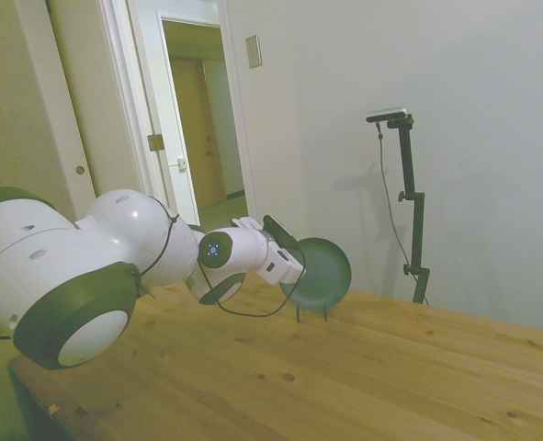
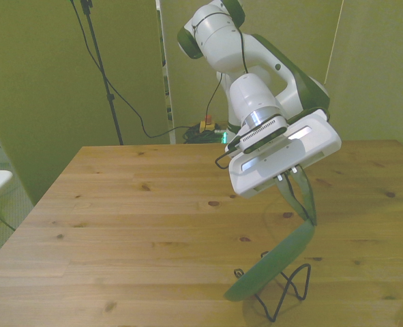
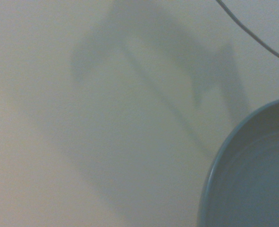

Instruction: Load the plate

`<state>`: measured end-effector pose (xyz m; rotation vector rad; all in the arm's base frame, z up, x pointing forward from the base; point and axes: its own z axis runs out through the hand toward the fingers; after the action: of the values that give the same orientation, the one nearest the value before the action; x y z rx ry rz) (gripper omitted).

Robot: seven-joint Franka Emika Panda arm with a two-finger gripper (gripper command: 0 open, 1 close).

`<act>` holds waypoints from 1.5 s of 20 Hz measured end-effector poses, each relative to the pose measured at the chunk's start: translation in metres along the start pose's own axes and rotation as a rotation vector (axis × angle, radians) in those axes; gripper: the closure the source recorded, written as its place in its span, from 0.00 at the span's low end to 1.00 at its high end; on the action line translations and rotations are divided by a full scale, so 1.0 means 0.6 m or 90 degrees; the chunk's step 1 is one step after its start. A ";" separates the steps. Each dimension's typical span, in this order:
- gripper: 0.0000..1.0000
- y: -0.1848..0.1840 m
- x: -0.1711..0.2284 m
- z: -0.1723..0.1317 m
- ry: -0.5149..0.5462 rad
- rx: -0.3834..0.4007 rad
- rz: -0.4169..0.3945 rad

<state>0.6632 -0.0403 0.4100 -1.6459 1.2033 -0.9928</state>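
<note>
The dark green plate stands on edge, tilted, with its lower rim in a thin dark wire rack near the table's front edge in the front view. My gripper reaches down to the plate and its two fingers close on the upper rim. In the side view the gripper meets the plate's near edge, and the rack's legs show under it. The wrist view catches a curved piece of the plate's paler rim against a blank wall.
The wooden table stretches wide toward the front view's left of the rack. Behind the plate in the side view is a plain white wall, with an open doorway further back.
</note>
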 end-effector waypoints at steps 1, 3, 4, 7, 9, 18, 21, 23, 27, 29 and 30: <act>0.00 0.000 0.001 0.001 0.001 0.000 0.000; 0.00 -0.001 0.003 0.002 0.004 0.001 0.001; 0.00 -0.002 0.004 0.002 0.004 0.001 0.001; 0.00 -0.003 0.006 0.003 0.006 0.002 0.003; 0.00 -0.003 0.007 0.003 0.007 0.003 0.004; 0.00 -0.045 0.007 -0.006 0.009 0.019 0.032; 0.00 -0.102 0.008 -0.017 -0.004 0.007 0.070; 0.00 -0.142 0.010 -0.032 -0.021 -0.025 0.092; 0.00 -0.193 0.010 -0.078 -0.057 -0.141 0.112; 0.00 -0.214 -0.003 -0.099 -0.077 -0.208 0.113; 0.00 -0.222 -0.010 -0.107 -0.085 -0.243 0.110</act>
<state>0.6418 -0.0220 0.5550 -1.8271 1.4805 -0.5579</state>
